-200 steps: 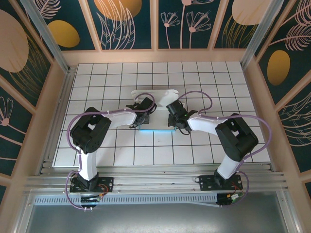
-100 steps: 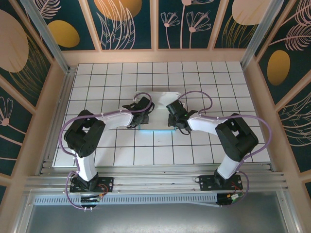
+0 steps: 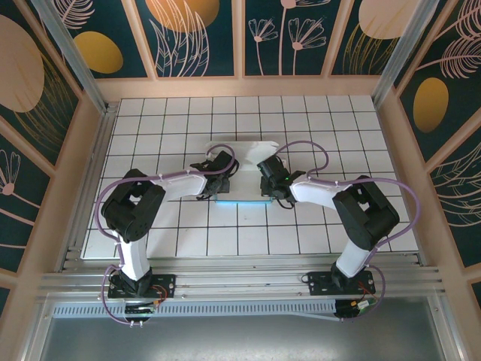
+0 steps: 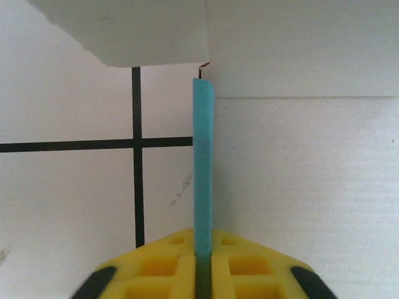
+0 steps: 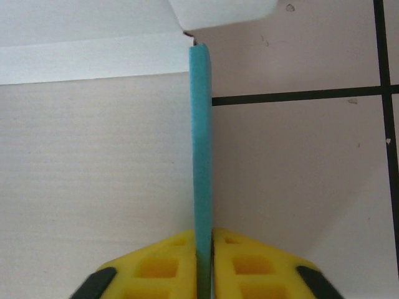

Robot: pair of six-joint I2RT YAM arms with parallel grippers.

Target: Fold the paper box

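Top view: the box [image 3: 244, 149] lies at the middle of the counter [image 3: 150, 120], a little above frame centre. Its pale sheet shows at the far side, and a turquoise strip runs along its near edge. Both arms reach in from the bottom of the frame and meet over it. The left claw [image 3: 219, 183] is at the box's left side and the right claw [image 3: 272, 186] at its right side. Whether they grip cannot be told from up here.

Left wrist view: a turquoise flap [image 4: 202, 156] stands upright, seen edge-on as a thin vertical band up the middle of the frame. Its lower end sits in the slot of the left claw [image 4: 202, 252], whose yellow fingers [image 4: 165, 265] are closed on it from both sides. Right of the flap lies the box's pale sheet, flat. To the left is bare counter [image 4: 68, 193] with black grid lines. Another pale flap hangs across the upper left.

Right wrist view: the scene is mirrored. A turquoise flap [image 5: 201, 143] rises edge-on at centre. The right claw [image 5: 202, 246] pinches its lower end, the yellow fingers [image 5: 249, 265] pressed against either face. The pale sheet fills the left, counter [image 5: 299, 162] the right, and a pale flap corner shows at the top centre.
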